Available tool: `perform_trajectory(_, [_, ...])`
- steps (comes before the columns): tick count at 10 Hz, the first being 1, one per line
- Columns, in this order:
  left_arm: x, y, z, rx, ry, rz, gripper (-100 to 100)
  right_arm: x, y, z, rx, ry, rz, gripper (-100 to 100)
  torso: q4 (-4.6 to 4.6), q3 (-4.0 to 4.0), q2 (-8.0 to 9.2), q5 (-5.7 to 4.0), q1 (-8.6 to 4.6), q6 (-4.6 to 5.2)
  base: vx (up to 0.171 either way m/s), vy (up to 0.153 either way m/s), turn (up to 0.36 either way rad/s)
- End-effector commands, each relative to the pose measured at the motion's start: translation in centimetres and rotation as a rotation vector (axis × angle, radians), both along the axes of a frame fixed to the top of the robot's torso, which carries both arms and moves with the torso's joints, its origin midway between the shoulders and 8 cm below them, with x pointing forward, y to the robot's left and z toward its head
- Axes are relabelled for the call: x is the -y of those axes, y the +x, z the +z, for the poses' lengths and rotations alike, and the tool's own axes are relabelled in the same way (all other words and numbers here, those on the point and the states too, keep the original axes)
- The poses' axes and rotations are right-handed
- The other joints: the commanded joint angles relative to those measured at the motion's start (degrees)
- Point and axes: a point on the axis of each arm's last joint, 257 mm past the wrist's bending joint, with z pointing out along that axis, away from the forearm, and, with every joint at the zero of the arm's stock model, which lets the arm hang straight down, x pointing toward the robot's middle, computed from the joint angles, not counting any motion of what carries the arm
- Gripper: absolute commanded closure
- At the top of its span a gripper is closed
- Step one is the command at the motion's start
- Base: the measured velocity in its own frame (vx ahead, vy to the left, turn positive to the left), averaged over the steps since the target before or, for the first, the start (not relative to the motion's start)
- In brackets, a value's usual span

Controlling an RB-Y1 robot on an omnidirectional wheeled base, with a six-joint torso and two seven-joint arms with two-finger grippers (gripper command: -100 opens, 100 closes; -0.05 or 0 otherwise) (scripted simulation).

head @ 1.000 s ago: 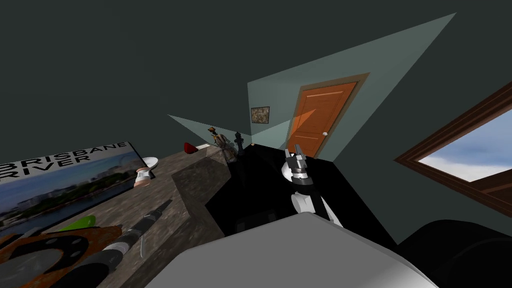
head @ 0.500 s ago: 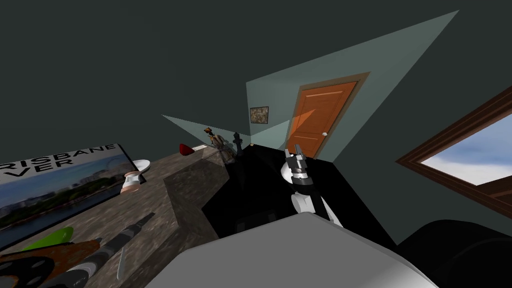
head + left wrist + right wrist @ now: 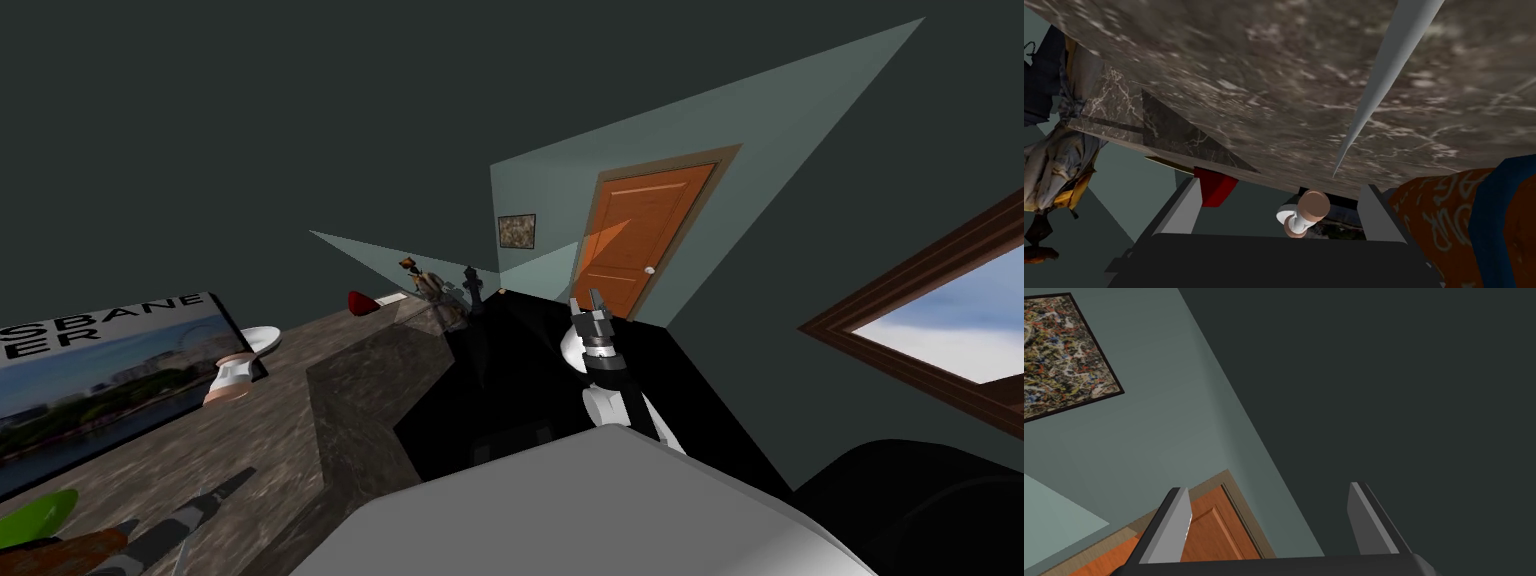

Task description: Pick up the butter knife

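Two grippers are in play, and both stand with jaws wide apart and nothing in them. The left gripper (image 3: 1280, 214) reaches over a dark marbled bench (image 3: 270, 430) in the lower left of the head view. The butter knife (image 3: 1376, 80), a long pale grey blade narrowing to a point, lies flat on the bench ahead of that gripper. Its tip points back toward the gap between the jaws, nearer the finger on the side of an orange and blue object (image 3: 1464, 215), and it touches neither finger. Through the gap, farther along the bench, stands a small white and tan vessel (image 3: 1305, 212); a red object (image 3: 1213, 186) sits just beyond the other finger. A draped figurine (image 3: 1054, 150) stands past the bench's corner. In the head view a poster (image 3: 100, 390) of a river with black lettering takes the left edge of the frame, with a white bowl (image 3: 262, 338) just beside its upper right corner. The right gripper (image 3: 586, 299) is raised at the centre of that frame, over a black area (image 3: 520, 380), well apart from the bench.
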Motion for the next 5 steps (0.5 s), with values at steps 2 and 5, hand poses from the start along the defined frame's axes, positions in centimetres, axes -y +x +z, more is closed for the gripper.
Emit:
perform_trajectory(2, [-1.7, -2.4, -0.5, -0.064, 0.026, 0.039, -100, 0.0, 0.0, 0.0, 0.0, 0.0, 0.0, 0, 0.0, 0.0, 0.0, -0.01, 0.01, 0.01, 0.084, -0.074, -0.002])
perform_trajectory(5, [-3.7, -7.7, -2.2, -0.179, 0.051, 0.114, -100, 0.0, 0.0, 0.0, 0.0, 0.0, 0.0, 0, 0.05, 0.12, 0.21, 0.04, 0.22, 0.0, 0.062, -0.048, -0.008])
